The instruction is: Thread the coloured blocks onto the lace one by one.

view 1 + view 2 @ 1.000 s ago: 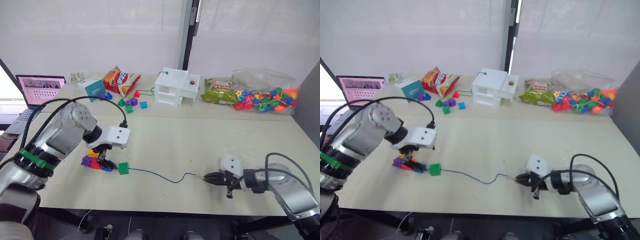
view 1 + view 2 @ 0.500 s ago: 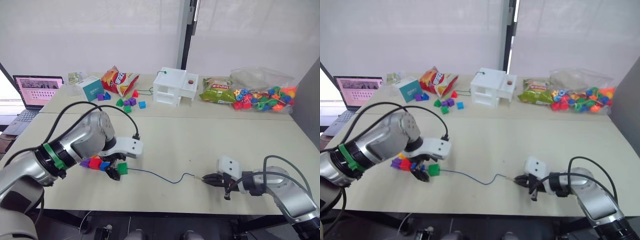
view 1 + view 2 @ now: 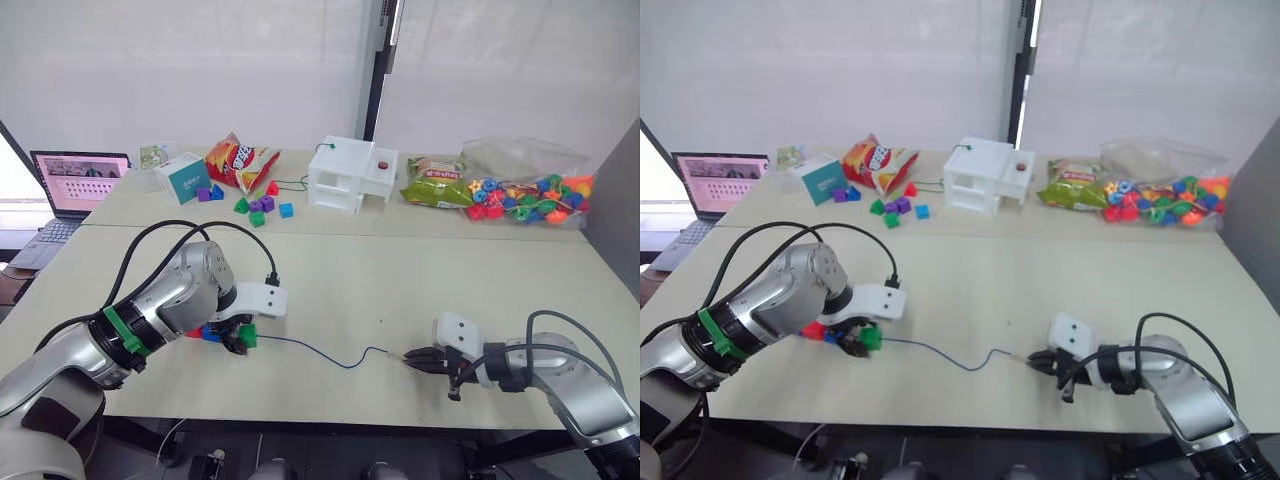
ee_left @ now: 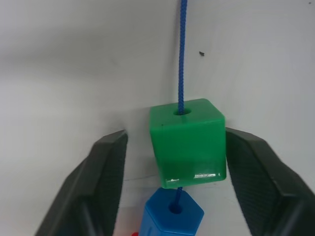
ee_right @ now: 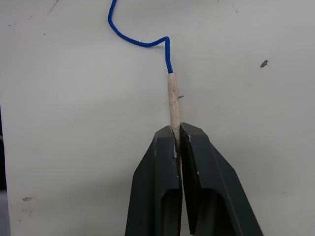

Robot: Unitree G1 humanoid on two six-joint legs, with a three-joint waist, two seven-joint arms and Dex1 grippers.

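On the pale table (image 3: 330, 290), the left gripper (image 4: 172, 162) is open, its black fingers on both sides of the green plastic cube block (image 4: 187, 142). The thin dark-blue cord lace (image 3: 310, 350) passes through this block and the blue block (image 4: 172, 216). The right gripper (image 5: 177, 135) pinches its pale stiff tip (image 5: 173, 98).

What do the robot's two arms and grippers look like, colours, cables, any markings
Both arms are silver-grey metal with looping black cables. The left arm wears a green band near the elbow. Each wrist carries a white block, then a gripper of two black fingers: left gripper, right gripper.
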